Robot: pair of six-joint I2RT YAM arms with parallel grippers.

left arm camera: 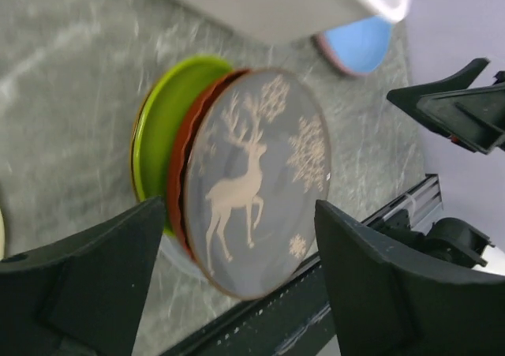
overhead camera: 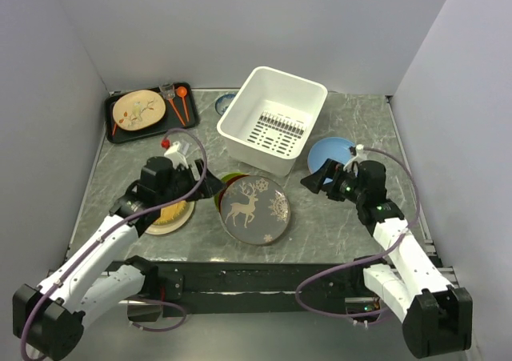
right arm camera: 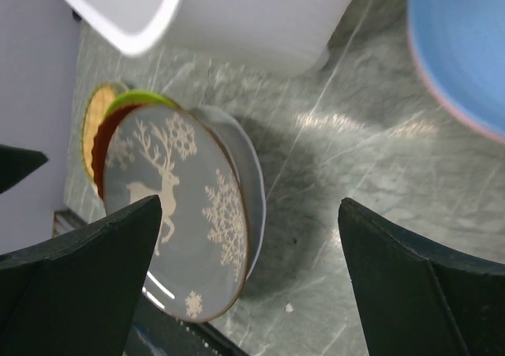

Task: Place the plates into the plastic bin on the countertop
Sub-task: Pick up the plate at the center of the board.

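The grey reindeer plate (overhead camera: 254, 210) tops a stack with red (left arm camera: 178, 174) and lime green (left arm camera: 158, 123) plates and a pale plate (right arm camera: 251, 184) showing beneath it. The white plastic bin (overhead camera: 272, 121) stands behind the stack, with nothing in it. A light blue plate (overhead camera: 330, 154) on a pink one lies right of the bin. A woven yellow plate (overhead camera: 170, 214) lies under my left arm. My left gripper (overhead camera: 211, 186) is open at the stack's left edge. My right gripper (overhead camera: 314, 178) is open between the stack and the blue plate. In the wrist views, the left gripper (left arm camera: 239, 214) and the right gripper (right arm camera: 251, 214) each look onto the reindeer plate.
A flat black tray (overhead camera: 120, 133) at the back left holds a cream twig-pattern plate (overhead camera: 138, 109) and utensils. A small dark-blue-rimmed dish (overhead camera: 225, 103) sits left of the bin. The dark marble countertop (overhead camera: 336, 229) is walled on three sides.
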